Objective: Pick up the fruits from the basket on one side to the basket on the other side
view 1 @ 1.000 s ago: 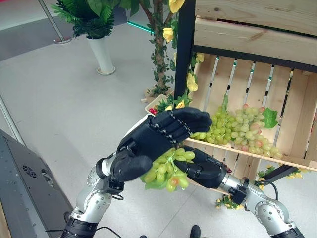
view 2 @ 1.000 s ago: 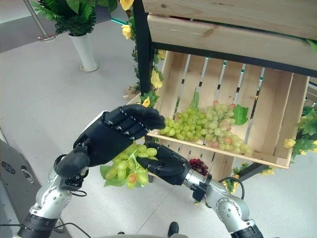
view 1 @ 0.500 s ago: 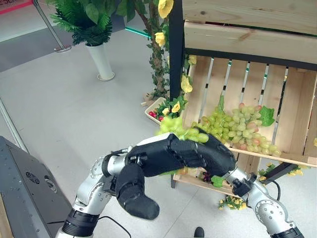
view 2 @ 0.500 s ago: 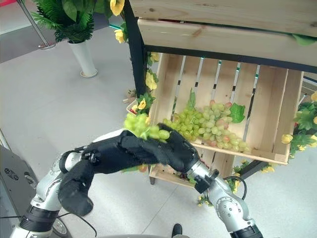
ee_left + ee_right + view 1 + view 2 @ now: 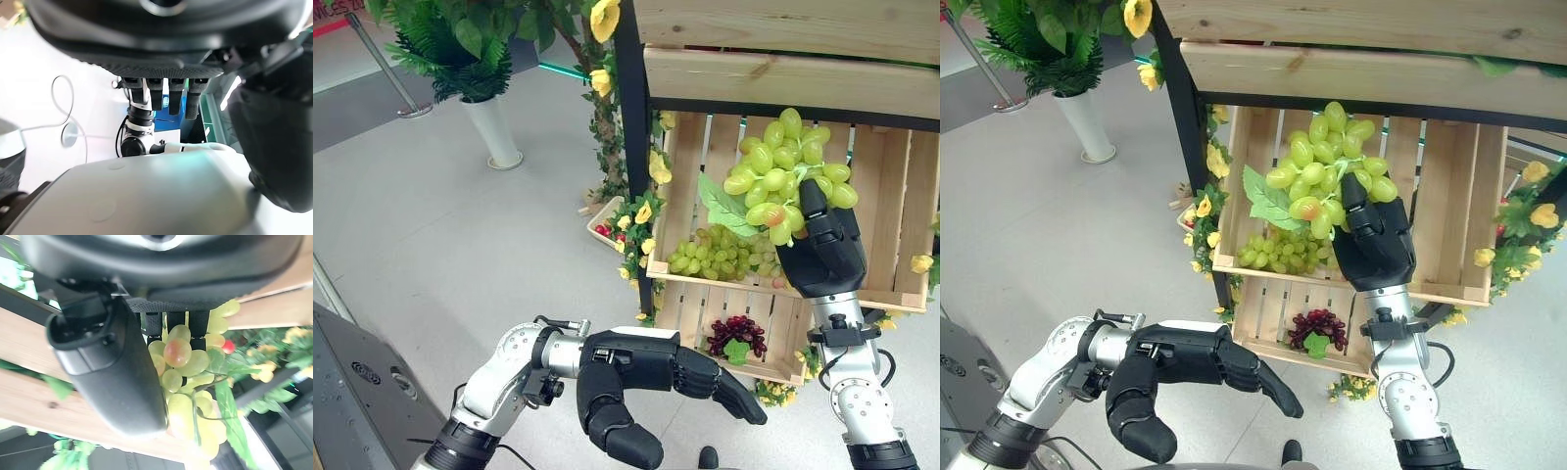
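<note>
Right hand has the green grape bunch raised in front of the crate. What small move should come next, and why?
Probably lower it into the wooden crate: the right hand grips the green grape bunch clear above the wooden crate, and the left hand hangs open below.

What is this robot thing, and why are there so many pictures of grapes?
It is a walking robot with two silver arms and dark hands. Two pictures come from cameras in its head, looking down. The other two come from small cameras on its wrists, very close to each hand.

The right hand is raised and holds a bunch of green grapes in front of a wooden crate. More green grapes lie inside that crate. In the crate below sit dark red grapes. The left hand is low over the floor, fingers relaxed, holding nothing. A potted plant stands further back.
</note>
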### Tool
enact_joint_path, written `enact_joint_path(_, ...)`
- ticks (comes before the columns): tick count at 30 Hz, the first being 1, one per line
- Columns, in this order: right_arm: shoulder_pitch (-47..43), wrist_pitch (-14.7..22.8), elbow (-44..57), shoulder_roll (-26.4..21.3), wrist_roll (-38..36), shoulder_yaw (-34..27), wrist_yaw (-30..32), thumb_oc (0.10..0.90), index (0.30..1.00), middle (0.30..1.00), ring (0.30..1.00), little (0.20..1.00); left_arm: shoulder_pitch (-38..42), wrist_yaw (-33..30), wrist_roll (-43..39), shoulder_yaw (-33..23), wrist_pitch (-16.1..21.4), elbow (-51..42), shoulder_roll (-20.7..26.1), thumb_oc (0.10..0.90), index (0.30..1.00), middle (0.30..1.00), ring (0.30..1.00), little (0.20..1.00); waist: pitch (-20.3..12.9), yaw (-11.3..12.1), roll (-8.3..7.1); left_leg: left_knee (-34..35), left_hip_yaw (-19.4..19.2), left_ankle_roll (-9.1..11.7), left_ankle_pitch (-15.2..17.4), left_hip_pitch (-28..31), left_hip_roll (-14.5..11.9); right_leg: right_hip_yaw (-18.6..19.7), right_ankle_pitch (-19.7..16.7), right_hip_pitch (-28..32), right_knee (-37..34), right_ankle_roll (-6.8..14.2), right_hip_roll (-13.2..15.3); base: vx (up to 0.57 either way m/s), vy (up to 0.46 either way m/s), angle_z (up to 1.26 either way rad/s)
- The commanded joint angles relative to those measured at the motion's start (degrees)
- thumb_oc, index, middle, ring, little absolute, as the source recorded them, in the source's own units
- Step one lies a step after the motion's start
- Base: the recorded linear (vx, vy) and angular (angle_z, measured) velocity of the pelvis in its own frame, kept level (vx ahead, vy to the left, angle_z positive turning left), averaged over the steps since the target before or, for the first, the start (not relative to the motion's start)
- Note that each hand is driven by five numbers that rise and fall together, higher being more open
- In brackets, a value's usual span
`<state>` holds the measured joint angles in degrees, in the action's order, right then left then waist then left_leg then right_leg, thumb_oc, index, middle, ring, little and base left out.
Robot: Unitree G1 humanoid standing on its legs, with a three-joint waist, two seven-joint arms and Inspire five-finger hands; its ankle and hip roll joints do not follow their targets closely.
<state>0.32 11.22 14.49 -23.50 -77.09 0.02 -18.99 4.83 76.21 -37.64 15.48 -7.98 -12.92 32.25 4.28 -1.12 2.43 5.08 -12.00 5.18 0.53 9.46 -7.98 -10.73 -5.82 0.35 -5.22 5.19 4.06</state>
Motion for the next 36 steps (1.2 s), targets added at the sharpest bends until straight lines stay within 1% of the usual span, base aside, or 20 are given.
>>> enact_joint_path(1, -9.5, 9.9, 6.2, 2.1, 0.1, -7.3, 1.6, 0.400, 0.300, 0.300, 0.300, 0.300, 3.7, -0.5, -2.0, 1.7, 3.3, 0.8, 1.4, 0.800, 0.900, 0.900, 0.900, 0.900, -3.1, -1.1, -2.18, -0.1, 0.4, -1.2, 1.1, -3.2, 0.8, 0.1, 4.7, 4.7, 0.2, 2.1, 2.4, -0.01, -0.009, -0.13)
enact_joint_path(3, -9.8, 11.6, 5.7, 1.9, 4.7, -8.1, 4.1, 0.400, 0.300, 0.300, 0.300, 0.300, 3.7, -1.5, -1.3, 2.3, 3.8, 0.9, 1.6, 0.800, 0.900, 0.900, 0.900, 0.900, -3.0, -1.3, -2.07, -0.1, 0.4, -1.2, 1.1, -3.2, 0.7, 0.4, 4.7, 4.6, 0.2, 2.1, 2.3, -0.01, -0.004, -0.14)
enact_joint_path(4, -9.8, 12.7, 5.3, 1.8, 10.0, -8.6, 6.5, 0.400, 0.300, 0.300, 0.300, 0.300, 3.5, -2.1, -0.9, 2.7, 4.2, 0.8, 1.5, 0.800, 0.900, 0.900, 0.900, 0.900, -3.0, -1.5, -1.99, -0.1, 0.2, -1.1, 1.0, -3.2, 0.7, 0.5, 4.7, 4.5, 0.2, 2.0, 2.3, -0.01, 0.001, -0.06)
enact_joint_path(5, -9.7, 12.8, 4.8, 1.6, 12.6, -9.0, 7.6, 0.400, 0.300, 0.300, 0.300, 0.300, 3.4, -3.0, -1.0, 3.0, 4.4, 0.9, 1.7, 0.800, 0.900, 0.900, 0.900, 0.900, -3.0, -1.7, -1.92, -0.1, 0.0, -1.1, 1.0, -3.2, 0.6, 0.7, 4.6, 4.4, 0.2, 2.0, 2.2, -0.02, 0.006, -0.04)
enact_joint_path(6, -9.5, 11.7, 4.0, 1.2, 16.6, -9.6, 8.8, 0.400, 0.300, 0.300, 0.300, 0.300, 3.3, -3.4, -0.8, 3.8, 4.9, 1.2, 1.5, 0.800, 0.900, 0.900, 0.900, 0.900, -3.0, -2.0, -1.80, -0.1, -0.5, -1.1, 1.0, -3.1, 0.5, 0.9, 4.6, 4.3, 0.2, 2.1, 2.2, 0.00, 0.000, 0.00)
enact_joint_path(8, -9.7, 11.1, 3.3, 0.7, 22.1, -10.0, 10.1, 0.400, 0.300, 0.300, 0.300, 0.300, 3.3, -3.5, -0.4, 4.4, 4.9, 1.1, 1.3, 0.800, 0.900, 0.900, 0.900, 0.900, -3.0, -2.2, -1.75, -0.1, -0.7, -1.1, 1.0, -3.1, 0.4, 1.2, 4.6, 4.2, 0.2, 2.0, 2.1, -0.02, 0.009, -0.04)
enact_joint_path(9, -10.0, 10.2, 2.1, -0.7, 26.2, -10.0, 11.2, 0.400, 0.300, 0.300, 0.300, 0.300, 3.4, -4.2, -0.1, 5.7, 5.0, 0.8, 1.2, 0.800, 0.900, 0.900, 0.900, 0.900, -3.1, -2.5, -1.71, -0.1, -1.0, -1.1, 1.0, -3.0, 0.3, 1.6, 4.6, 4.0, 0.2, 2.0, 2.1, -0.02, 0.010, -0.06)
enact_joint_path(12, -10.7, 9.2, -0.3, -2.9, 31.9, -9.8, 12.9, 0.400, 0.300, 0.300, 0.300, 0.300, 3.9, -4.9, 0.6, 7.5, 4.9, 0.8, 1.5, 0.800, 0.900, 0.900, 0.900, 0.900, -3.1, -3.0, -1.63, -0.1, -1.5, -1.2, 1.0, -3.0, 0.2, 2.1, 4.5, 3.8, 0.2, 2.0, 2.0, -0.02, 0.015, -0.17)
enact_joint_path(14, -12.7, 7.9, -3.5, -5.9, 36.5, -9.2, 15.3, 0.400, 0.300, 0.300, 0.300, 0.300, 4.9, -6.5, 0.4, 10.1, 4.7, 1.0, 2.1, 0.800, 0.900, 0.900, 0.900, 0.900, -3.1, -3.3, -1.64, -0.1, -1.8, -1.1, 1.0, -2.9, 0.2, 2.4, 4.5, 3.6, 0.2, 2.1, 2.0, -0.01, 0.009, -0.07)
enact_joint_path(16, -13.6, 6.9, -5.0, -7.0, 36.9, -8.8, 15.8, 0.400, 0.300, 0.300, 0.300, 0.300, 5.4, -6.9, 0.0, 11.0, 4.6, 1.1, 2.2, 0.800, 0.900, 0.900, 0.900, 0.900, -3.1, -3.4, -1.61, -0.1, -2.0, -1.2, 1.1, -2.9, 0.2, 2.6, 4.5, 3.5, 0.2, 2.2, 2.0, -0.01, 0.010, -0.05)
enact_joint_path(17, -14.5, 6.4, -6.5, -7.9, 39.1, -8.4, 16.6, 0.400, 0.300, 0.300, 0.300, 0.300, 5.8, -7.0, -0.3, 11.8, 4.5, 1.3, 2.2, 0.800, 0.900, 0.900, 0.900, 0.900, -3.1, -3.4, -1.62, -0.1, -2.2, -1.1, 1.0, -2.9, 0.1, 2.6, 4.4, 3.5, 0.2, 2.2, 2.1, -0.01, 0.012, -0.08)
enact_joint_path(20, -18.0, 4.7, -13.1, -11.2, 40.5, -5.7, 17.8, 0.400, 0.300, 0.300, 0.300, 0.300, 7.6, -8.5, -2.4, 14.7, 4.9, 1.5, 2.7, 0.800, 0.900, 0.900, 0.900, 0.900, -3.1, -3.4, -1.62, -0.1, -2.2, -1.2, 1.0, -2.7, 0.2, 2.7, 4.3, 3.6, 0.2, 2.3, 2.2, -0.01, 0.014, -0.10)
enact_joint_path(21, -18.3, 4.3, -13.7, -11.5, 41.3, -5.3, 18.0, 0.400, 0.300, 0.300, 0.300, 0.300, 7.7, -8.6, -2.7, 15.0, 4.9, 1.5, 2.8, 0.800, 0.900, 0.900, 0.900, 0.900, -3.1, -3.4, -1.62, -0.1, -2.2, -1.2, 1.0, -2.7, 0.2, 2.7, 4.3, 3.6, 0.2, 2.3, 2.2, 0.00, 0.011, -0.11)
enact_joint_path(24, -21.0, 3.5, -17.7, -13.5, 45.5, -2.7, 21.0, 0.400, 0.300, 0.300, 0.300, 0.300, 9.2, -9.5, -3.7, 16.8, 4.9, 1.9, 2.7, 0.800, 0.900, 0.900, 0.900, 0.900, -3.1, -3.2, -1.70, -0.1, -2.1, -1.1, 1.1, -2.6, 0.3, 2.6, 4.2, 3.7, 0.2, 2.3, 2.4, 0.00, 0.002, -0.02)
enact_joint_path(26, -22.3, 3.4, -19.5, -14.4, 46.0, -1.7, 22.4, 0.400, 0.300, 0.300, 0.300, 0.300, 9.8, -9.5, -4.1, 17.3, 4.7, 2.0, 2.8, 0.800, 0.900, 0.900, 0.900, 0.900, -3.2, -3.1, -1.74, -0.1, -2.0, -1.1, 1.1, -2.6, 0.3, 2.6, 4.2, 3.8, 0.2, 2.4, 2.4, 0.00, 0.000, 0.00)
enact_joint_path(31, -29.8, 1.3, -27.3, -19.0, 56.1, 4.1, 28.6, 0.400, 0.300, 0.300, 0.300, 0.300, 11.8, -10.2, -6.5, 20.1, 4.5, 2.3, 3.3, 0.800, 0.900, 0.900, 0.900, 0.900, -3.2, -2.4, -1.97, -0.1, -1.5, -1.1, 1.2, -2.4, 0.5, 2.4, 4.1, 4.1, 0.2, 2.3, 2.5, 0.00, 0.000, 0.00)
enact_joint_path(32, -30.0, 1.2, -27.5, -19.1, 56.4, 4.3, 28.8, 0.400, 0.300, 0.300, 0.300, 0.300, 11.8, -10.2, -6.6, 20.1, 4.5, 2.3, 3.3, 0.800, 0.900, 0.900, 0.900, 0.900, -3.2, -2.4, -1.95, -0.1, -1.5, -1.1, 1.2, -2.4, 0.5, 2.4, 4.1, 4.1, 0.2, 2.3, 2.5, 0.00, 0.000, 0.00)
enact_joint_path(33, -32.0, 0.5, -29.5, -20.4, 59.2, 5.9, 30.6, 0.400, 0.300, 0.300, 0.300, 0.300, 12.2, -10.4, -7.0, 20.9, 4.4, 2.4, 3.3, 0.800, 0.900, 0.900, 0.900, 0.900, -3.3, -2.2, -2.01, -0.1, -1.5, -1.1, 1.3, -2.4, 0.5, 2.4, 4.1, 4.0, 0.2, 2.3, 2.5, 0.00, 0.000, 0.00)
enact_joint_path(35, -33.1, -0.1, -30.7, -21.0, 61.0, 7.1, 31.4, 0.400, 0.300, 0.300, 0.300, 0.300, 12.3, -10.4, -7.2, 21.3, 4.4, 2.6, 3.2, 0.800, 0.900, 0.900, 0.900, 0.900, -3.4, -2.2, -2.00, -0.1, -1.4, -1.1, 1.2, -2.4, 0.5, 2.4, 4.1, 4.0, 0.2, 2.3, 2.5, 0.00, 0.000, 0.00)
enact_joint_path(36, -34.4, -0.8, -32.5, -22.0, 63.3, 8.6, 32.6, 0.400, 0.300, 0.300, 0.300, 0.300, 12.6, -10.0, -7.5, 22.0, 4.7, 2.8, 3.4, 0.800, 0.900, 0.900, 0.900, 0.900, -3.5, -2.0, -2.03, -0.1, -1.3, -1.1, 1.2, -2.5, 0.5, 2.4, 4.1, 4.0, 0.2, 2.4, 2.6, 0.00, 0.000, 0.00)
